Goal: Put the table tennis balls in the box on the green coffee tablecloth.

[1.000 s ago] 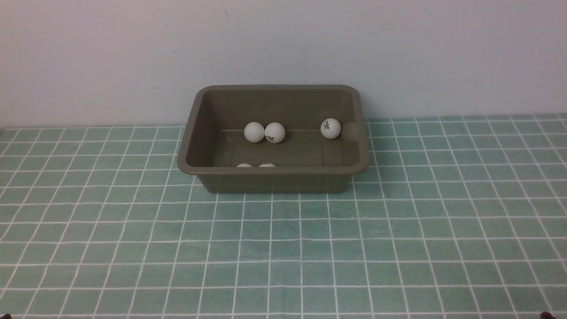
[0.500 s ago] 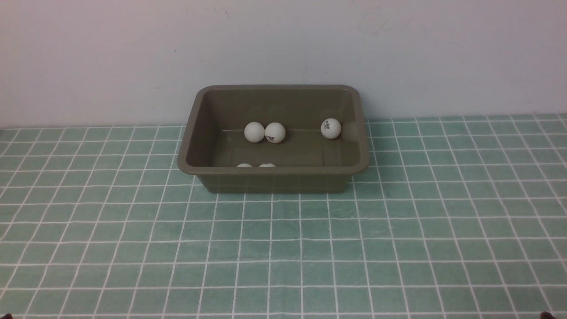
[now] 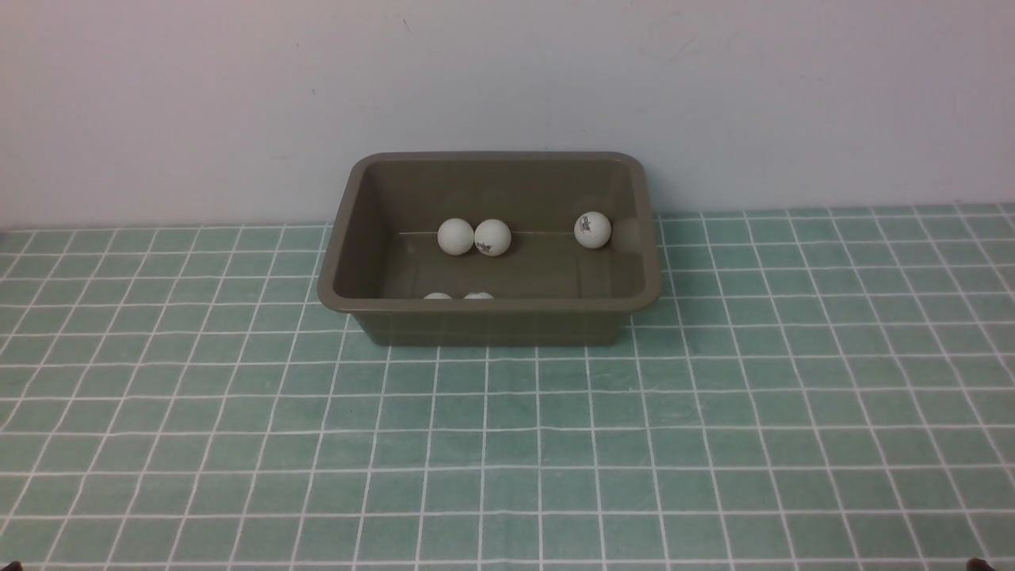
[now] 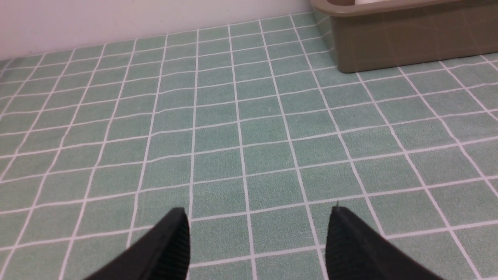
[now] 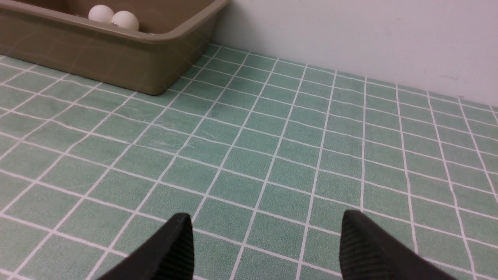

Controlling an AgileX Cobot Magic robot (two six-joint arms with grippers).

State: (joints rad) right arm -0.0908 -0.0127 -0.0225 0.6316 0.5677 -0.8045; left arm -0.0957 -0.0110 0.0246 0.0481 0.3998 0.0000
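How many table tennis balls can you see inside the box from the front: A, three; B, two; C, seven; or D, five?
D: three table tennis balls sit by the far wall of the box, and the tops of two more peek over its near rim.

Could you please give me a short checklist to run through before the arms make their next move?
1. Balls in the box: five table tennis balls visible inside, a pair and a single by the far wall, two tops behind the near rim: ok.
2. Balls left on the green tablecloth: none in any view: ok.
3. Left tool: open, nothing between its fingers: ok.
4. Right tool: open, holding nothing: ok.
5. More balls hidden behind the box's near wall: cannot tell.
6. Box upright on the cloth: ok.
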